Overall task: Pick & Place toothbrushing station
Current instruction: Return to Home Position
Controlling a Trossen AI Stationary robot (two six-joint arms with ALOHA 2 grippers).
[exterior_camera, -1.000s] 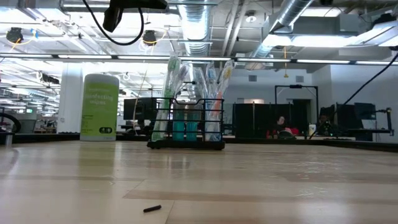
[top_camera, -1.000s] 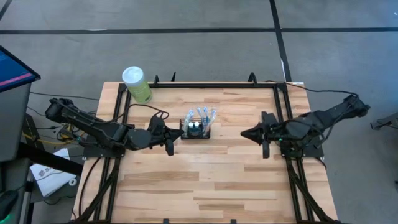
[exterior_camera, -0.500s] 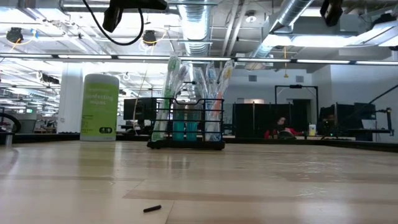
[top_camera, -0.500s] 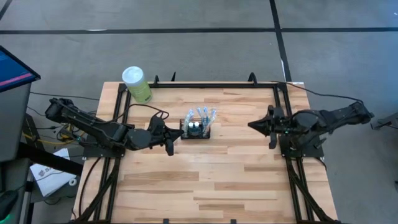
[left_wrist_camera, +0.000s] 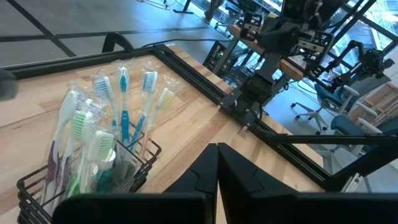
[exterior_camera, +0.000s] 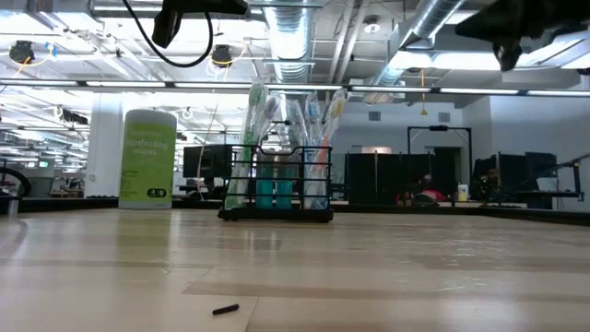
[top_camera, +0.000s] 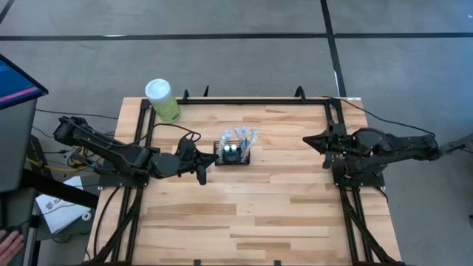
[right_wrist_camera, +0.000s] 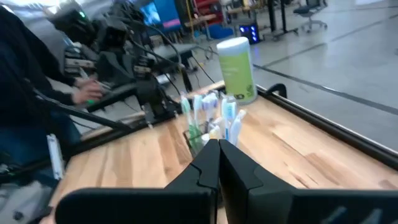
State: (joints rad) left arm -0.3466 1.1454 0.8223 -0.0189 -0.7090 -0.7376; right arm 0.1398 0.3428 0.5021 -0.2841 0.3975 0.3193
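Left gripper point(top_camera: 209, 159) closed on nothing, caddy point(top_camera: 233, 153) just to its right.
Its 2 fingers point(left_wrist_camera: 202, 177) are pressed together, held above the table point(top_camera: 259, 214). The caddy is set upright near the table's middle, toward the far edge, with toothbrushes point(top_camera: 241, 135) stood in it heads up. A green canister point(top_camera: 162, 100) is placed at the far left corner. The right gripper point(top_camera: 309, 139) is held high over the table's right side, well apart from the caddy, likewise closed and empty.

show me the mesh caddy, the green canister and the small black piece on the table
mesh caddy point(exterior_camera: 275, 215): low view, its base rail
green canister point(exterior_camera: 147, 159): low view, front label
small black piece point(exterior_camera: 226, 310): low view, its middle
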